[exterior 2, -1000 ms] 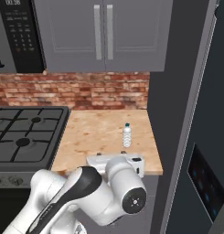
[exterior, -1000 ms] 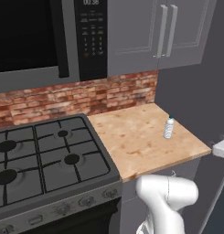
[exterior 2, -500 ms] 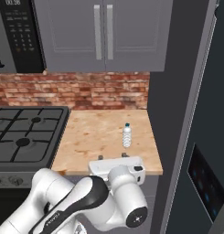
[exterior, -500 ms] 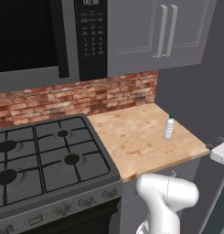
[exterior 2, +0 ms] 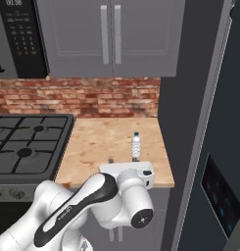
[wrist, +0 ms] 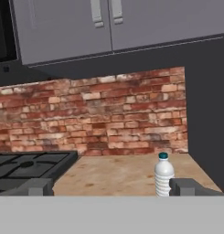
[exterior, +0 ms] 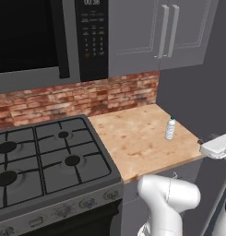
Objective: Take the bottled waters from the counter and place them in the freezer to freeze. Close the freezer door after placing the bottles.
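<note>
One bottled water (wrist: 163, 176), clear-whitish with a blue cap, stands upright near the right end of the tan wood counter (exterior: 133, 138), close to the freezer's dark side wall (exterior 2: 190, 98). It also shows as a small bottle (exterior: 170, 128) (exterior 2: 136, 146) in both base views. My gripper (wrist: 113, 187) hovers at the counter's front edge, level with the bottle and short of it, jaws wide open and holding nothing. The bottle stands just inside the right fingertip (wrist: 189, 186). The freezer door (exterior 2: 219, 196) shows its outer face with the dark control panel.
A black gas stove (exterior: 40, 156) adjoins the counter on the left, under a microwave (exterior: 50, 37). Grey wall cabinets (exterior 2: 109, 34) hang above, and a red brick backsplash (wrist: 109, 114) lines the back. My white hand (exterior: 217, 146) shows at the right edge of the left base view.
My hand has moved slightly forward toward the bottle and the arm behind it has come up into the left base view. The bottle has not moved, and the jaws stay wide open.
</note>
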### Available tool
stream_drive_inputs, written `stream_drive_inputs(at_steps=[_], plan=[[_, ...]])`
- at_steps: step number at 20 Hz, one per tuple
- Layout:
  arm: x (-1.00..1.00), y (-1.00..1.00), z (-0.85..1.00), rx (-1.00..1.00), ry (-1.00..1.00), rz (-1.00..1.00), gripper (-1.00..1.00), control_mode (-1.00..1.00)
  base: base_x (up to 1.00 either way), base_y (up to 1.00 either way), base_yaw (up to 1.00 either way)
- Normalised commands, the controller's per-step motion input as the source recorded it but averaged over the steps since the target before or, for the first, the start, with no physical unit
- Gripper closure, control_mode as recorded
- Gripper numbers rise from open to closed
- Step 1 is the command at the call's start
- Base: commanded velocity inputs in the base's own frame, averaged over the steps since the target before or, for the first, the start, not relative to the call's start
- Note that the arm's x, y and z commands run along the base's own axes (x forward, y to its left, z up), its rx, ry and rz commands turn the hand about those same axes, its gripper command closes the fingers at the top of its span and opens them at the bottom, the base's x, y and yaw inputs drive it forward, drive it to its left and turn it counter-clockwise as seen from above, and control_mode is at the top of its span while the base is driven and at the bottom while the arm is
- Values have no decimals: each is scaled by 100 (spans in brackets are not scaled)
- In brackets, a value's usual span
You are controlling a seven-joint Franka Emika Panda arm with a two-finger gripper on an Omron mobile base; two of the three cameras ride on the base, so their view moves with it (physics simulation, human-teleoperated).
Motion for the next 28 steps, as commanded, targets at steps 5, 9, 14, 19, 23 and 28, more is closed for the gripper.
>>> stream_drive_inputs(at_steps=[5,9,14,19,23,28], plan=[[36,0,-17,0,0,-3,-100,-100,0,0,0],[31,0,-17,0,0,-3,-100,-100,0,0,0],[27,0,-16,-2,0,-3,-100,-100,0,0,0],[18,0,-14,-4,0,-7,-100,-100,0,0,0],[14,-1,-12,-6,0,-11,-100,-100,0,0,0],[15,-1,-20,-7,0,-11,-100,-100,0,0,0]])
